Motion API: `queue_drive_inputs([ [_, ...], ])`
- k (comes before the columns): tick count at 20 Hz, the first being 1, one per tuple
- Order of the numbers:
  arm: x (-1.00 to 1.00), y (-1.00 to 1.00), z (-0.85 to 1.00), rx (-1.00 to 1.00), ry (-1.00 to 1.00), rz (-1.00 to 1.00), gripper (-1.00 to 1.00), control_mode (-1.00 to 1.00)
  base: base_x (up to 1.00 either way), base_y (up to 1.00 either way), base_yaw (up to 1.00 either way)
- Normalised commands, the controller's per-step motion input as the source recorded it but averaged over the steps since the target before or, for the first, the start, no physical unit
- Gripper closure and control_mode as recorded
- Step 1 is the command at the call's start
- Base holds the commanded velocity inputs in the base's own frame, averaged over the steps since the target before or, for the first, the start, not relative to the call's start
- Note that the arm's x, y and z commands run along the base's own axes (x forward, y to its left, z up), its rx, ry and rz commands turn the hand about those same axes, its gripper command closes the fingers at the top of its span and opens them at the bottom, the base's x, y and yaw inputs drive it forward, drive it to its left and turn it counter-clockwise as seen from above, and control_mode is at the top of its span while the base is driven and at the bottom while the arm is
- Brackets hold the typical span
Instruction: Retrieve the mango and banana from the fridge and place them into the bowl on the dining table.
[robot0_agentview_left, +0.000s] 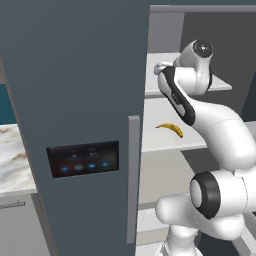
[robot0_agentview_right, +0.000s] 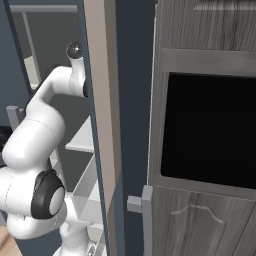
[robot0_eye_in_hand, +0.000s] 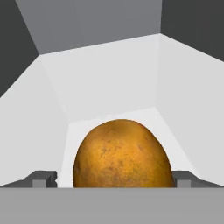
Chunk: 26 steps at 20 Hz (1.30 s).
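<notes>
White fridge (robot0_agentview_left: 75, 100) shelving surrounds your target: the mango (robot0_eye_in_hand: 121, 154) sits on the shelf floor right between your wide-open fingers (robot0_eye_in_hand: 43, 179). You should expect it firm, smooth and rounded, likely slippery, so close across its widest middle.

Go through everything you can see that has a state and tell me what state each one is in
Tall dark slate-blue fridge: door open.
Slim curved yellow banana: lying on a white inner shelf, untouched.
Roundish orange-brown mango: resting on a white shelf, between the fingertips, not gripped.
Hand: open, fingertips either side of the mango.
</notes>
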Motion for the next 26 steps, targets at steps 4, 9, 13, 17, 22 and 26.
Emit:
queue_drive_inputs([
  [4, 0.18, -0.12, -0.27, 0.00, 0.00, 0.00, -1.00, -1.00, 0.00, 0.00, 0.00],
  [9, 0.12, -0.06, -0.38, 0.00, 0.00, 0.00, -1.00, -1.00, 0.00, 0.00, 0.00],
  [13, 0.00, 0.00, -0.57, 0.00, 0.07, 0.00, 1.00, -1.00, 0.00, 0.00, 0.00],
  [17, 0.00, 0.03, -0.23, 0.00, 0.11, 0.00, 1.00, -1.00, 0.00, 0.00, 0.00],
  [22, -0.28, 0.04, 0.00, 0.00, 0.00, 0.02, 1.00, -1.00, 0.00, 0.00, 0.00],
  [26, -1.00, 0.45, -0.02, -0.02, -0.08, 0.10, 1.00, -1.00, 0.00, 0.00, 0.00],
])
